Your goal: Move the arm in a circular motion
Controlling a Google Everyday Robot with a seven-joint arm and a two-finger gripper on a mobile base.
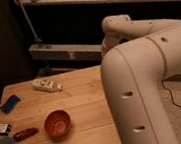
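**Arm is up, circle not clear yet**

The task is only to swing the arm (135,80) round in a circle. Nothing has to be picked up or put down. One look cannot show how much of the circle is done, so I think most of it may be left to do.

The big off-white arm stands at the right edge of the desk (82,93). It goes up from the near right corner, bends at a fat elbow, and another part reaches back over the far right corner.

The gripper is not in sight, but it is shut; I cannot tell if it holds anything thin.

The orange bowl (57,123) and white bottle (46,84) lie well apart from the arm.
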